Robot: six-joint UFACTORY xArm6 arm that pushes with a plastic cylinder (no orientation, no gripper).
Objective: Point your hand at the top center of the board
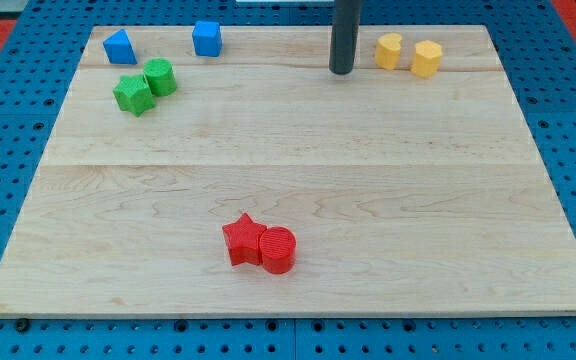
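Inspection finding: my tip (342,71), the lower end of a straight dark rod, rests on the pale wooden desk (298,170) near its far edge, a little toward the view's right of the midline. The target, the top centre of the board, lies just to the view's left of the tip and slightly upward, between the blue cube-like block (207,38) and the yellow rounded block (389,50). No block touches the tip. The rod carries no fingers, so there is no open or closed state to record. The rod's upper length is cut off at the view's top.
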